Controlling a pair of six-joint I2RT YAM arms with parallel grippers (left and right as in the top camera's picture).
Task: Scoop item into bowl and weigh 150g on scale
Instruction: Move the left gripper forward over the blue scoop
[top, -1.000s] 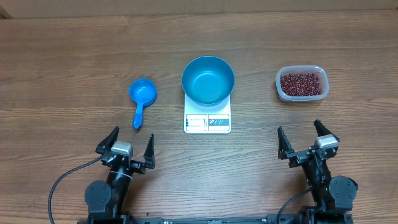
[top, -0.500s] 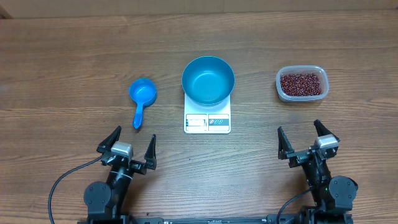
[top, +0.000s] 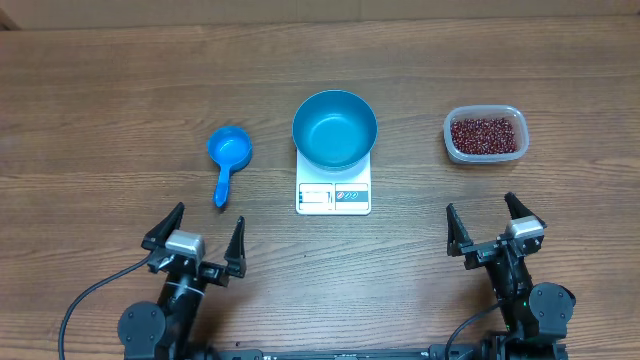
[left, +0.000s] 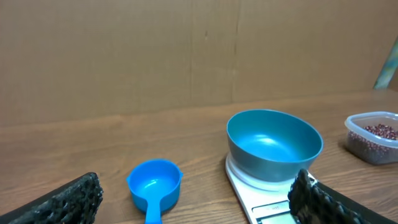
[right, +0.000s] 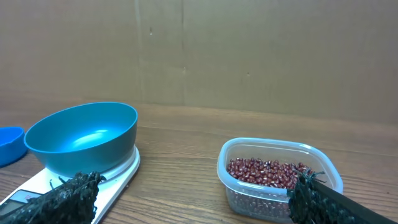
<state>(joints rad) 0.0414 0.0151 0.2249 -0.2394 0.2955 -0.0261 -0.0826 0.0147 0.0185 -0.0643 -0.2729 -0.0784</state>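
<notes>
The table (top: 100, 70) is brown wood, and its far edge runs along the top of the overhead view, where it meets a cardboard wall (left: 186, 50). Three groups of things sit in a row across the middle, well apart from one another, with strips of bare wood between them. A wider band of bare wood lies between that row and the two arms at the near edge.

The left gripper (top: 210, 213) is raised near that edge with its fingers spread wide and nothing between them. The right gripper (top: 480, 203) is spread just as wide and also holds nothing. A black cable (top: 80, 305) loops out from the left arm's base.

The scale (top: 333, 195) sits in the middle, white and square, with its display strip facing the arms. The bowl (top: 334, 128) stands upright on its back part and covers most of the platform. The inside of the bowl shows only smooth blue plastic.

The beans (top: 485, 134) are on the right side, ahead of the right gripper – a dark red-brown layer filling the bottom of a clear plastic tub (top: 486, 160) with rounded corners. The tub is open at the top.

A small blue scoop (top: 228, 155) lies left of the scale, ahead of the left gripper – cup toward the wall, handle pointing back at the arms. Its cup shows only blue plastic.
</notes>
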